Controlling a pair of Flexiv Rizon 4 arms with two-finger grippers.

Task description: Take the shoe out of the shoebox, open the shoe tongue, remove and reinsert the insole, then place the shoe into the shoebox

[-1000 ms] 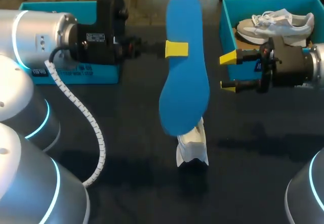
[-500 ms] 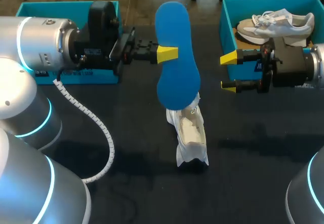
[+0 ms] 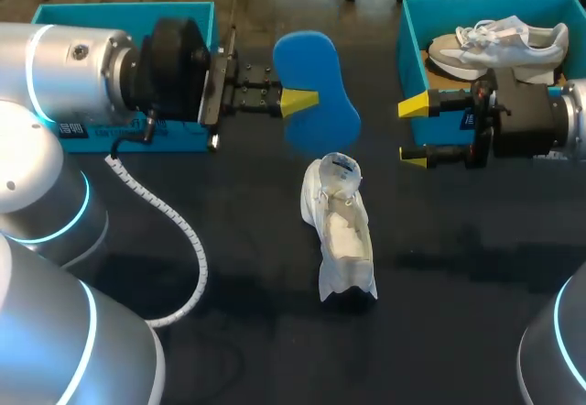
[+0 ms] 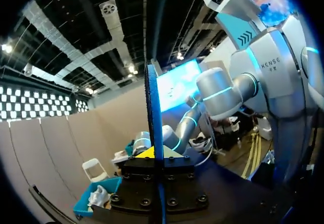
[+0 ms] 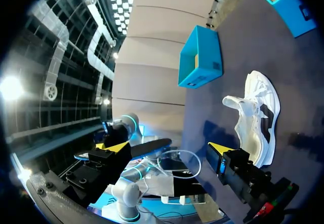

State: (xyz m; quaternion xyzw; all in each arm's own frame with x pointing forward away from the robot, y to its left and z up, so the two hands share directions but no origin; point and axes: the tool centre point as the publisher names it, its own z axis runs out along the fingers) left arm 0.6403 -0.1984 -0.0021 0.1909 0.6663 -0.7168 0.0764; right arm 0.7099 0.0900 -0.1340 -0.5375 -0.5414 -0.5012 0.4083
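A white shoe (image 3: 341, 226) lies on the dark table in the middle, its opening facing up. Beyond it, above the table, my left gripper (image 3: 300, 103) is shut on the blue insole (image 3: 319, 82). In the left wrist view the insole (image 4: 153, 102) stands edge-on between the fingers of that gripper (image 4: 154, 155). My right gripper (image 3: 412, 130) stands open and empty in front of the teal shoebox (image 3: 408, 52), to the right of the insole. From the right wrist the shoe (image 5: 259, 113) lies ahead of the open gripper (image 5: 168, 148).
A second grey-white shoe (image 3: 499, 43) rests inside the shoebox at the back right. Another teal box (image 3: 128, 135) sits at the back left, partly behind my left arm; it also shows as the teal box (image 5: 199, 57) in the right wrist view.
My left gripper has swung the insole away from above the shoe, back and to the left, tipping it over. The shoe now shows whole. The right arm has not moved.
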